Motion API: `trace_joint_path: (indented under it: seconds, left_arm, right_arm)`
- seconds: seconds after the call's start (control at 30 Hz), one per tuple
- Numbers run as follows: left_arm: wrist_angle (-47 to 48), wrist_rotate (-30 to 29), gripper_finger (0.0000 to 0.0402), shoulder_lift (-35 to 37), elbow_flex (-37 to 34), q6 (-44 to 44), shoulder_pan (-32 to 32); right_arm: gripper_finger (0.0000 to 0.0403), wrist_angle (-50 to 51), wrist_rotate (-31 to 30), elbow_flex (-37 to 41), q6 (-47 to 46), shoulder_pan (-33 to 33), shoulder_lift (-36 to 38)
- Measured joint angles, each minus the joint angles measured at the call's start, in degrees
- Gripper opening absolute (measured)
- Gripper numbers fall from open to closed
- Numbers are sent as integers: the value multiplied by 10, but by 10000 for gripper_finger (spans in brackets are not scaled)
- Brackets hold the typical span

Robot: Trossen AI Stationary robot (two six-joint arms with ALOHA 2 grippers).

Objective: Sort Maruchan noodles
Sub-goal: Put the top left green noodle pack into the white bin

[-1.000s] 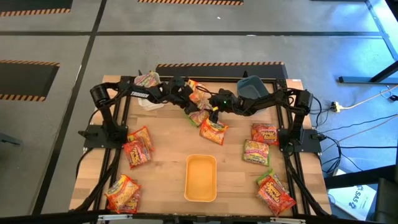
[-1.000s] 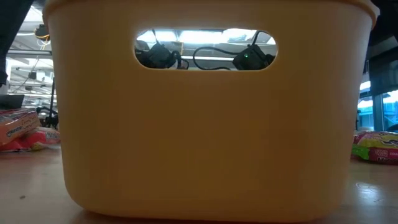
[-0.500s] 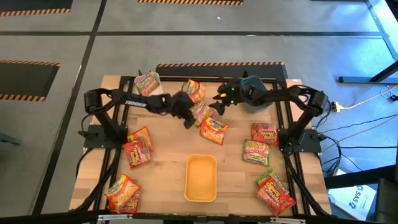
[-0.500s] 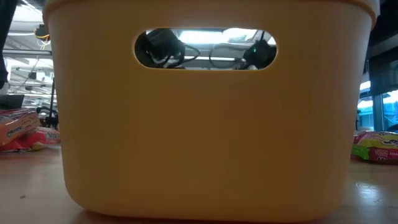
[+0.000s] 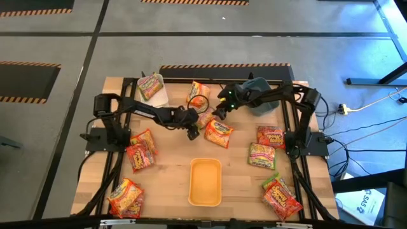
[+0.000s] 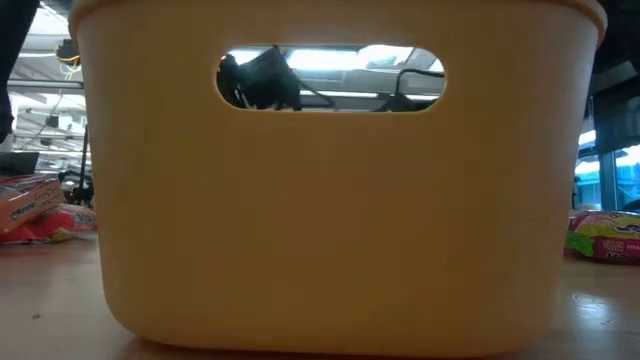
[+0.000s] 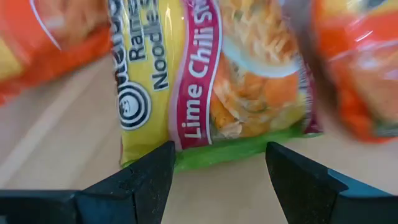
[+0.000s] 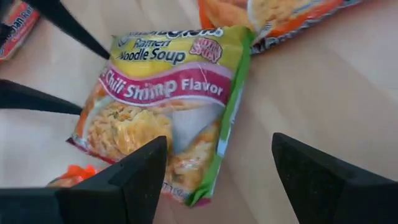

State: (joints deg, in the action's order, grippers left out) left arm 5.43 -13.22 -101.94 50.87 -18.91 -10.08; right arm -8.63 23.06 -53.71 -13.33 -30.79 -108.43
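Observation:
A green-and-pink Lime Chili Shrimp noodle packet (image 5: 205,117) lies flat on the wooden table (image 5: 165,172), midway between left and right, toward the far side. My left gripper (image 5: 192,131) stands open just near and left of it, its fingers astride the packet's green edge (image 7: 217,152) without plainly touching. My right gripper (image 5: 219,113) is open on the packet's (image 8: 168,93) right and far side, above it. An orange packet (image 5: 218,132) lies beside these. More noodle packets lie at the left (image 5: 141,149), near left (image 5: 125,197), right (image 5: 267,145) and near right (image 5: 282,196).
A yellow bin (image 5: 205,181) stands at the near middle and fills the low view (image 6: 330,220). A blue bin (image 5: 257,95) sits under my right arm at the far right. A white bin (image 5: 156,97) at the far left carries a packet (image 5: 151,84). Another packet (image 5: 197,94) lies far middle.
My left gripper has swung from the far middle toward the table's near edge and turned, ending beside the green-and-pink packet. My right gripper has barely shifted but has rolled. Both have stayed open, and the packets lie where they were.

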Motion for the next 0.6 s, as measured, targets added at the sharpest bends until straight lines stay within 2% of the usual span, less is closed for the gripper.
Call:
trace_joint_path:
  seconds: [0.27, 0.6]
  left_arm:
    - [-26, -35, 247, -32, 2, 3, 0]
    - [-63, -46, 247, -34, 0, 30, 0]
  right_arm:
    - [275, 38, 94, -46, 5, 1, -39]
    - [276, 25, 164, -52, 0, 0, -48]
